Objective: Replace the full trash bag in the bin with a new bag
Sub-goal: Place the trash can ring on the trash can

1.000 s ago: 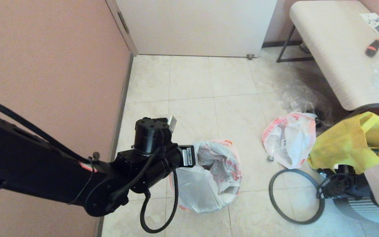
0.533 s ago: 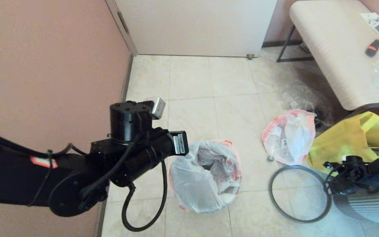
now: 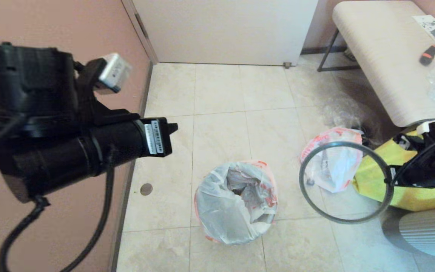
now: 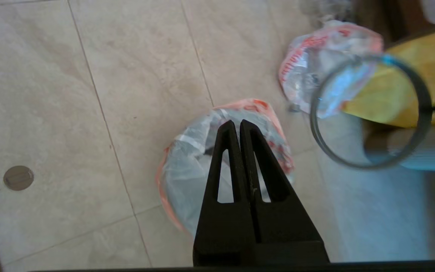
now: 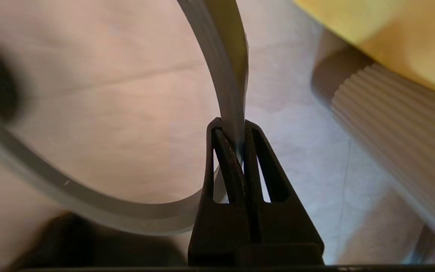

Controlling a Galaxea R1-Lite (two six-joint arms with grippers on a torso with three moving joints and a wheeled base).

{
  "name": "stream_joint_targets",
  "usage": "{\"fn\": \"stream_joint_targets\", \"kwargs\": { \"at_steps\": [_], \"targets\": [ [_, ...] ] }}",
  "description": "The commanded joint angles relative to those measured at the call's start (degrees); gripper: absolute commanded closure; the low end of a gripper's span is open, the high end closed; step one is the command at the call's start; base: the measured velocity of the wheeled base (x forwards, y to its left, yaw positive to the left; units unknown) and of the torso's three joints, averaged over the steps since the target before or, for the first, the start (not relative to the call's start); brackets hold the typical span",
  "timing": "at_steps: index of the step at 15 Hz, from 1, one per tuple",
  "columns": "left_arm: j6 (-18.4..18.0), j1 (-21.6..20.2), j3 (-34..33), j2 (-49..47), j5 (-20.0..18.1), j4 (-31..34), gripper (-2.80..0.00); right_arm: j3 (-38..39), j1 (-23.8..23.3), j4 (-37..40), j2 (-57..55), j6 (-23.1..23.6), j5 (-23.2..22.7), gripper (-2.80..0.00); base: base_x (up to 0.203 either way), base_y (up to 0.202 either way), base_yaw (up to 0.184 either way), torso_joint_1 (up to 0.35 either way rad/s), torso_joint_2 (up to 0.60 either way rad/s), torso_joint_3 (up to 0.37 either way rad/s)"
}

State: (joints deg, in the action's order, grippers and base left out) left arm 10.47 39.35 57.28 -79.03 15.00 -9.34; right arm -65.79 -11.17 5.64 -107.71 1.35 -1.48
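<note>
Since a second ago, both my arms have risen: my right end effector [image 5: 232,141] has lifted the grey hoop rim [image 3: 347,221] off the floor tiles, and my left arm has drawn up and back toward the pink wall. That right end effector is clamped on the hoop's band, its fingers [image 5: 253,151] pinching it from both sides, and the ring now hangs in the air in front of the full trash bag [image 3: 329,160] and the yellow fabric tote [image 3: 376,177]. My left end effector [image 4: 239,126] is raised above the bin [image 3: 236,202] with its fingers pressed together and nothing between them. The new bag [image 3: 217,211] lines the bin, its pink edge folded out around the mouth; the bucket itself is almost wholly hidden under the plastic, as far as I can make out. The full trash bag lies on the floor to the right of the bin, just beside the tote, below the pale worktop [image 3: 383,56].
</note>
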Motion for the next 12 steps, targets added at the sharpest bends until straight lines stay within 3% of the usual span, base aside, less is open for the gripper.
{"fn": "stream_joint_targets", "kwargs": {
  "at_steps": [1,3,5,7,12],
  "targets": [
    [0.1,0.0,2.5,6.6,-0.5,4.6,0.00,-0.5,5.2,5.6,15.2,-2.4,2.3,0.00,0.000,0.000,0.000,0.000,0.00,0.000],
    [0.2,0.0,3.7,8.8,-1.5,5.9,0.00,-7.1,12.2,18.0,21.7,-5.9,7.6,0.00,0.000,0.000,0.000,0.000,0.00,0.000],
    [0.1,0.3,3.7,9.8,-1.6,6.1,0.00,-11.6,17.2,26.3,23.4,-8.6,9.4,0.00,0.000,0.000,0.000,0.000,0.00,0.000],
    [0.1,1.3,3.7,10.6,-1.6,6.1,0.00,-13.6,23.2,27.8,22.7,-13.2,10.0,0.00,0.000,0.000,0.000,0.000,0.00,0.000],
    [0.2,0.9,3.7,8.9,-1.6,5.9,0.00,-18.2,33.4,28.2,11.3,-19.6,10.2,0.00,0.000,0.000,0.000,0.000,0.00,0.000]
  ]
}}
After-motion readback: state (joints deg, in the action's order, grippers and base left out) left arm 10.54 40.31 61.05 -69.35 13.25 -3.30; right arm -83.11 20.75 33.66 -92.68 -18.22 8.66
